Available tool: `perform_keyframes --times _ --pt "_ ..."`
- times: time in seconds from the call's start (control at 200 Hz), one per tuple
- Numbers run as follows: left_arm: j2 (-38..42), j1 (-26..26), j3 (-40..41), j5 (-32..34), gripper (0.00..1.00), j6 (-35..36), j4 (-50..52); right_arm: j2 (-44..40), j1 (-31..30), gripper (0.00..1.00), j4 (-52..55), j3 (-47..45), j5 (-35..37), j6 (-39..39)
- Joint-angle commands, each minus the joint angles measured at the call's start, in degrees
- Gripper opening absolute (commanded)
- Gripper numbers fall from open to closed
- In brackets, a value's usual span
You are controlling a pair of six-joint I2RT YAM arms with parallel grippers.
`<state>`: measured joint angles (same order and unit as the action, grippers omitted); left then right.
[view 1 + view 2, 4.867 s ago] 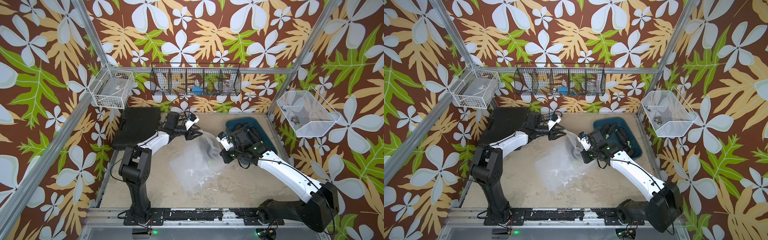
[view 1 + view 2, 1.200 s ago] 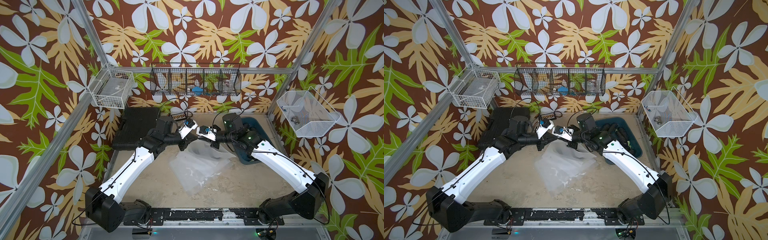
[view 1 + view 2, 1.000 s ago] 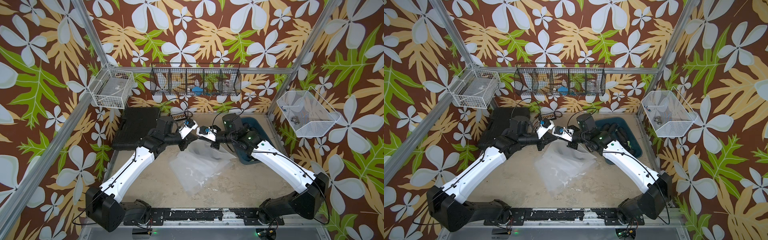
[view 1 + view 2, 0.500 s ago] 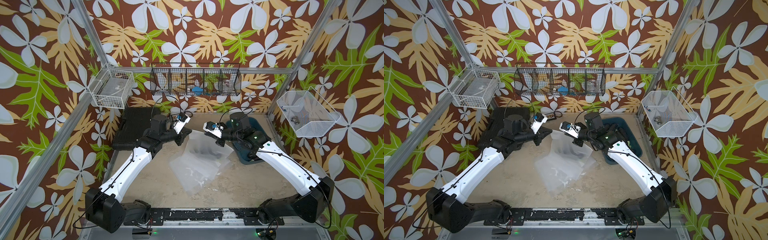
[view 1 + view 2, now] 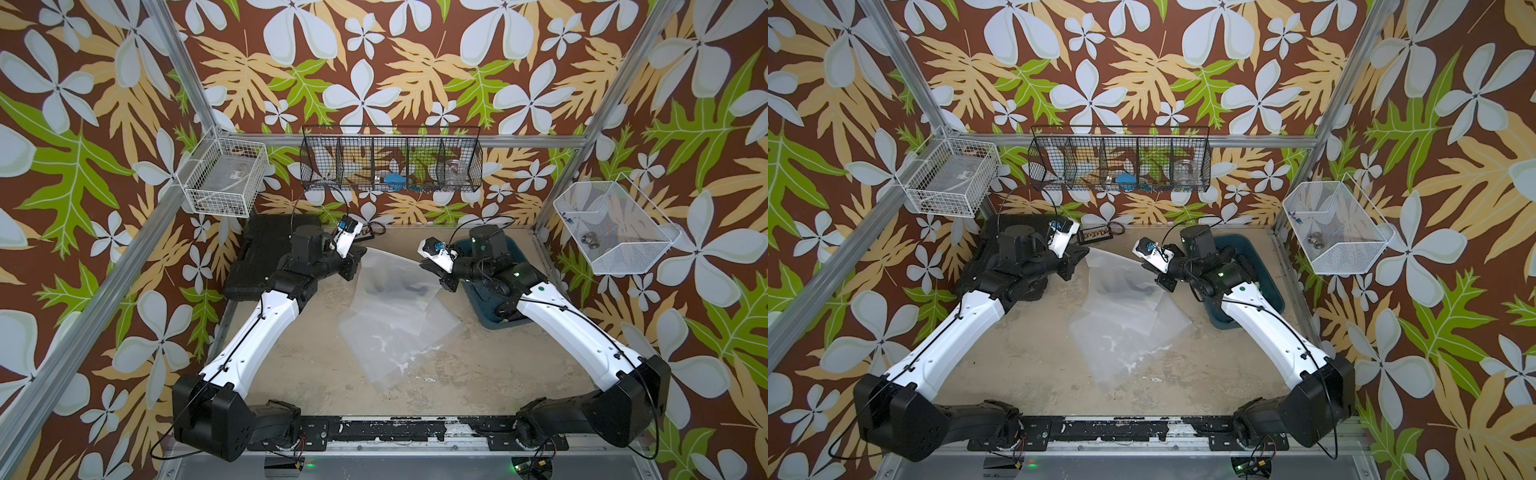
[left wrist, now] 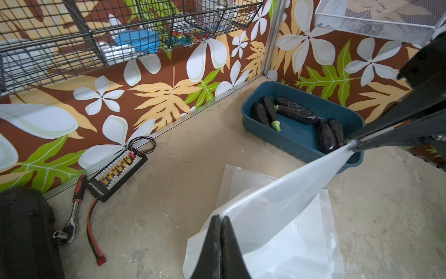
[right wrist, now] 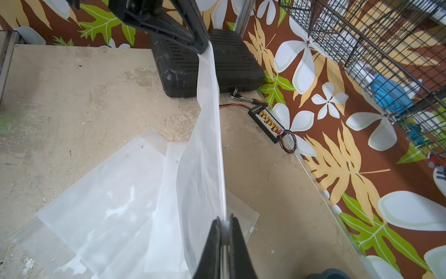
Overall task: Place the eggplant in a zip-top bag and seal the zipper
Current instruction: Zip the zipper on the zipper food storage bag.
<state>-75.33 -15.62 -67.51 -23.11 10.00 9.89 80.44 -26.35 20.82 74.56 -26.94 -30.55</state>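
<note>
Clamped shut, the left gripper (image 6: 220,218) pinches one top corner of the zip-top bag (image 5: 386,270), and the right gripper (image 7: 225,219) pinches the opposite corner. On my screens both sets of black, wedge-shaped jaws show no gap beyond the film itself. Over the table (image 5: 291,365) they sit at about 11 and 1 o'clock. The bag's zipper rim runs straight and taut between them, and the rest drapes down toward the centre. It is thin, frosted, limp plastic. Under it lie more flat bags (image 5: 390,345) of the same film. I count at least two, overlapped, and cannot separate them further.

The eggplants (image 6: 295,111) are in the tub (image 6: 289,147) at 2 o'clock. I count six, dark purple, glossy and stubby, two of them showing pale green caps. The tub is a teal plastic rectangle with rounded corners, and my right arm crosses over it in both top views. A dark smear shows through the held bag in both top views; I cannot tell whether it is an eggplant or a shadow.

Around the edges I see one black ribbed hard case (image 5: 262,253) at 10 o'clock. One ratchet wrench (image 6: 72,215) with a red-and-black handle lies beside it. One black charging board (image 6: 118,174) with yellow plugs sits at 12. Three baskets hang on the walls: a white wire basket (image 5: 216,199) at 10, a black wire basket (image 5: 324,166) at 12 and a white mesh bin (image 5: 623,253) at 3.
</note>
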Motion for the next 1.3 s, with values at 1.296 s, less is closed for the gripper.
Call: perform_keyframes --times 1.296 --pt "-2.5 2.3 -1.1 5.0 0.00 -3.1 -1.1 3.3 2.9 0.12 2.1 2.1 0.5 4.0"
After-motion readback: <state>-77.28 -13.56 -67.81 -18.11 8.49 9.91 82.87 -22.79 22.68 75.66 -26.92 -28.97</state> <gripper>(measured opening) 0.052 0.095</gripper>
